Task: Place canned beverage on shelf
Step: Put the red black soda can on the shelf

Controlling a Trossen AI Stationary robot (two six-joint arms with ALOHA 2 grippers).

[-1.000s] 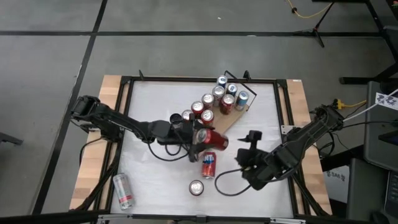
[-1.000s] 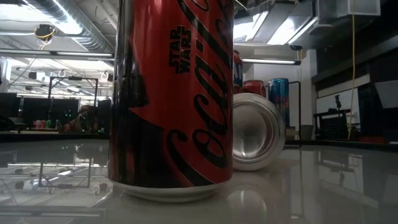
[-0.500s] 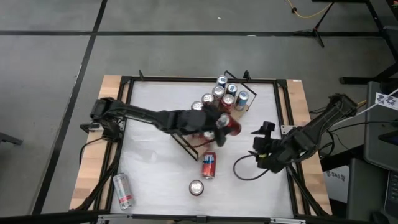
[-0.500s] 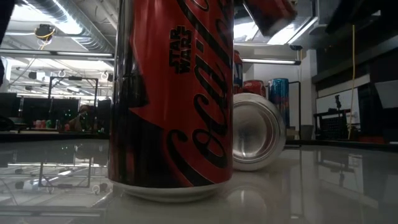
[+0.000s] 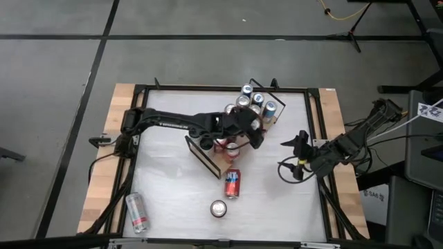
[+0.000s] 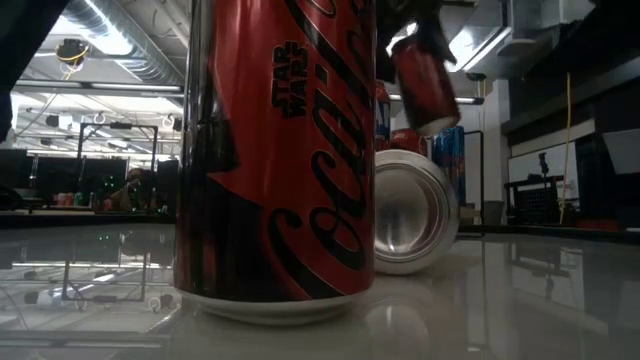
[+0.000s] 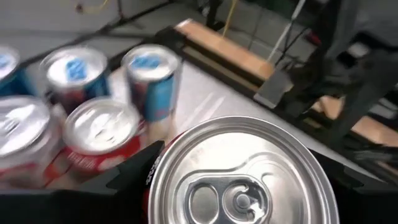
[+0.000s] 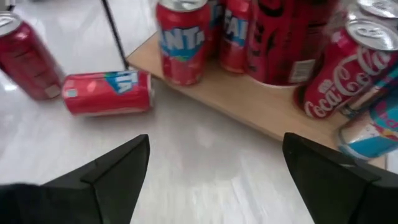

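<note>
Wooden shelf (image 5: pixel 257 131) holds upright cans (image 5: pixel 250 102); left gripper (image 5: pixel 250 135) carries a red can (image 7: pixel 239 177).

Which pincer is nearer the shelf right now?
Left. The left pincer is over the shelf, gripping a red can. The right pincer hangs open off to the shelf's side.

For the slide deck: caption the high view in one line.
Left claw carries a red can over the crowded shelf; right claw waits open nearby.
</note>
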